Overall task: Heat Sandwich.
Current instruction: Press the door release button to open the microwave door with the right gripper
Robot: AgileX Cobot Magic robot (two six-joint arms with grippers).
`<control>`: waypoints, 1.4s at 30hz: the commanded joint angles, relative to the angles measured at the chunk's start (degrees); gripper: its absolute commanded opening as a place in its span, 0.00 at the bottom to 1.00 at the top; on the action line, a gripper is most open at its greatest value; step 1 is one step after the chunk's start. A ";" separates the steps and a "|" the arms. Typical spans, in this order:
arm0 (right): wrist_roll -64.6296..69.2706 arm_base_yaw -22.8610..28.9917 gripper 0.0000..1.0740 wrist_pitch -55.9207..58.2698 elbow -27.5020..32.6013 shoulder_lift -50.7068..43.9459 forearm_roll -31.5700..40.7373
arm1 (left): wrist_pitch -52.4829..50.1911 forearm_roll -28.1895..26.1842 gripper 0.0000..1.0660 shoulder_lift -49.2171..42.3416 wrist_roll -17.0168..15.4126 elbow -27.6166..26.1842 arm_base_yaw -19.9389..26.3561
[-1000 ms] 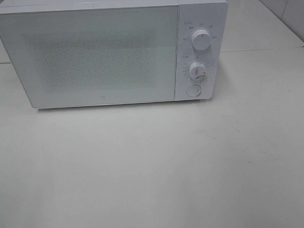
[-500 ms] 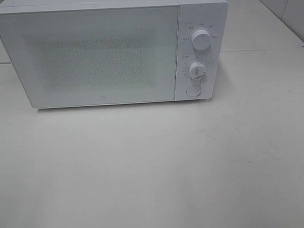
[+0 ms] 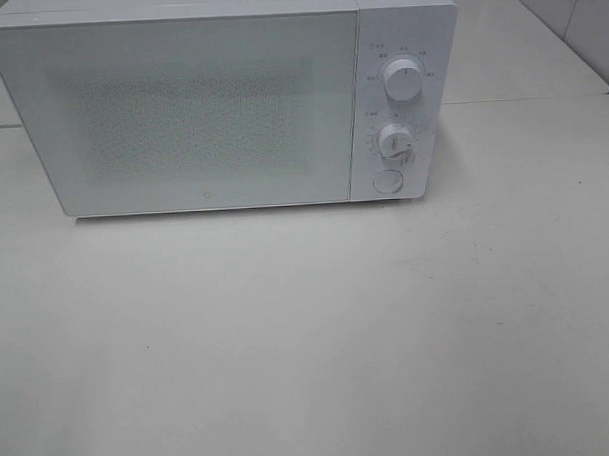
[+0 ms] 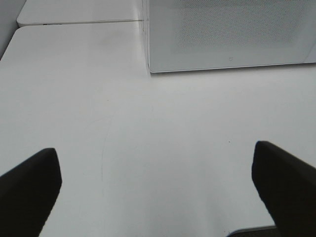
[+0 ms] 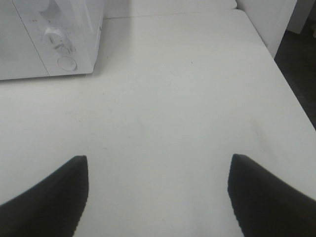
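Sandwich was nowhere in sight, maybe inside the shut microwave (image 3: 220, 101). Left gripper (image 4: 154, 148) and right gripper (image 5: 158, 157) hung spread and empty; best press the round button (image 3: 387, 181) squarely.

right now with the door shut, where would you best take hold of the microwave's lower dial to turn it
Take the lower dial by its round rim, a finger each side, coming straight at the front of the microwave. It stands proud of the panel, between the upper dial and the round button, so only its sides give purchase. The open right gripper is probably better placed.
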 commanded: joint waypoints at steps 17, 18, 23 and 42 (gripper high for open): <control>-0.63 -0.34 0.71 -32.37 -1.49 29.11 0.17 | -0.17 -0.63 0.95 -1.26 -0.17 0.23 -0.23; -0.63 -0.34 0.71 -32.37 -1.49 29.11 0.17 | -0.17 -0.63 0.95 -1.26 -0.17 0.23 -0.23; -0.63 -0.34 0.71 -40.68 -1.49 36.44 0.17 | -0.17 -0.63 0.95 -1.26 -0.17 0.23 -0.23; 0.46 -0.23 0.71 -74.08 3.72 60.33 0.17 | -0.17 -0.63 0.95 -1.26 -0.17 0.23 -0.23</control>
